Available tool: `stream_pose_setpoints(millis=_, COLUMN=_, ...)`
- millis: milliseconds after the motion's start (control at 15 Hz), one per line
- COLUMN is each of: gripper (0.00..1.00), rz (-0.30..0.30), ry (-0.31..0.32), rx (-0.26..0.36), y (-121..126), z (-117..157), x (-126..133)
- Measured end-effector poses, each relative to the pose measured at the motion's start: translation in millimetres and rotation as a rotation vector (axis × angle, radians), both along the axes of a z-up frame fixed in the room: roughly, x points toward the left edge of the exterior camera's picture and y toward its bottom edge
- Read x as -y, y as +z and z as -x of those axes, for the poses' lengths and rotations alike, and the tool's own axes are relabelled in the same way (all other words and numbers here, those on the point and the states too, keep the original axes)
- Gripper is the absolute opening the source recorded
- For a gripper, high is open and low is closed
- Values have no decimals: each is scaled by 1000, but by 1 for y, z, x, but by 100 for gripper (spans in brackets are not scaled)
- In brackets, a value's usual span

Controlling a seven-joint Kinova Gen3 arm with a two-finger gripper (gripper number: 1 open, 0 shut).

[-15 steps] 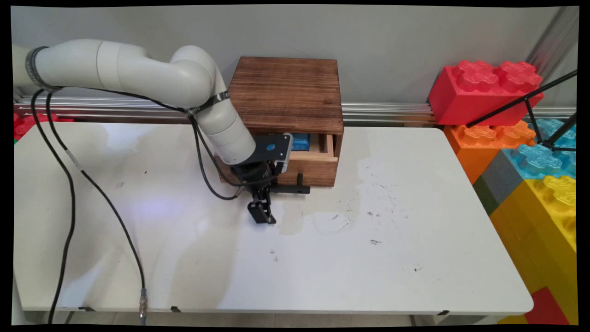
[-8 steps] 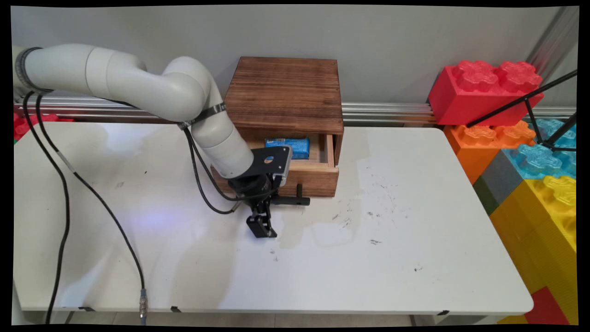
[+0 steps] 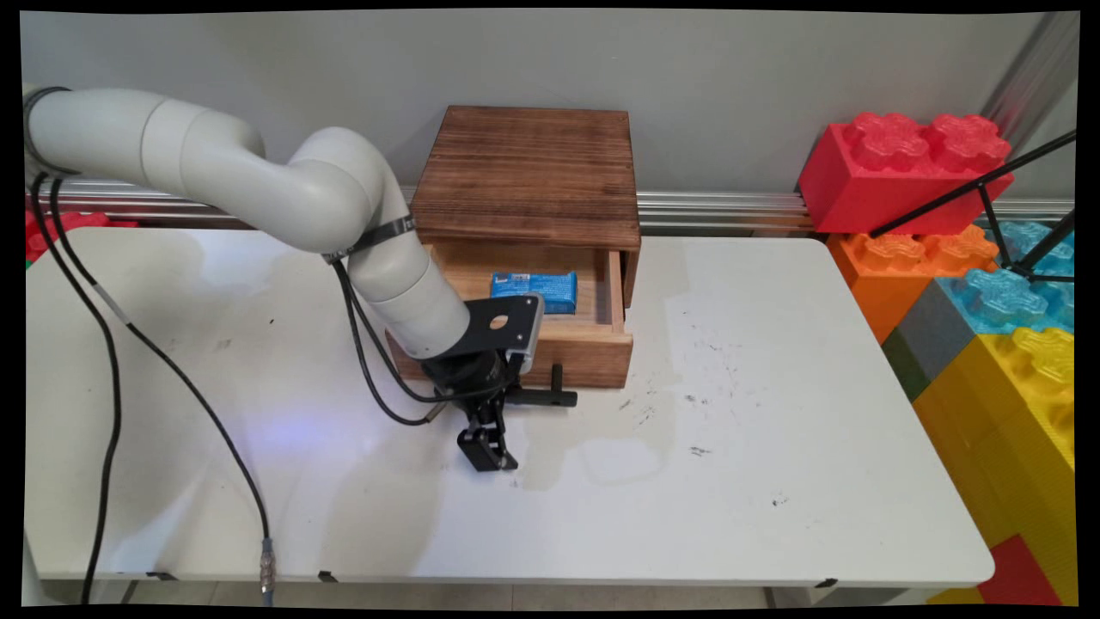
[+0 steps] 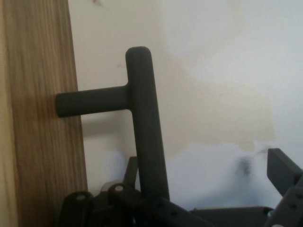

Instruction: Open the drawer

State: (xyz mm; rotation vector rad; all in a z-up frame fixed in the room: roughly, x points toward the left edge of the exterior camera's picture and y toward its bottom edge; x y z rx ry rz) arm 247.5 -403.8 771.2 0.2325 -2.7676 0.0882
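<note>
A dark wooden box (image 3: 528, 176) stands at the back of the white table (image 3: 773, 481), and its light wooden drawer (image 3: 571, 344) is pulled out towards the near side. A blue packet (image 3: 534, 291) lies inside the drawer. The black T-shaped handle (image 3: 543, 396) (image 4: 142, 118) sticks out from the drawer front (image 4: 42, 142). My gripper (image 3: 497, 425) (image 4: 206, 165) is open and straddles the handle's bar. One finger (image 4: 131, 168) sits between the bar and the drawer front, and the other finger (image 4: 281, 170) stands well away from the bar.
Large toy bricks are stacked at the right: a red brick (image 3: 902, 168), an orange brick (image 3: 894, 266), a blue brick (image 3: 1005, 297) and a yellow brick (image 3: 1023, 404). A black tripod leg (image 3: 988, 185) crosses them. Black cables (image 3: 180, 361) hang over the table's left part.
The drawer has slid out towards the near side along with my gripper at its handle. More of the blue packet inside now shows.
</note>
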Motion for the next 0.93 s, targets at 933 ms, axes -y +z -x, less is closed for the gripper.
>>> stream_pose_setpoints(millis=933, gripper=100, rz=-35, ry=-18, rx=-28, y=-3, z=9, x=-41)
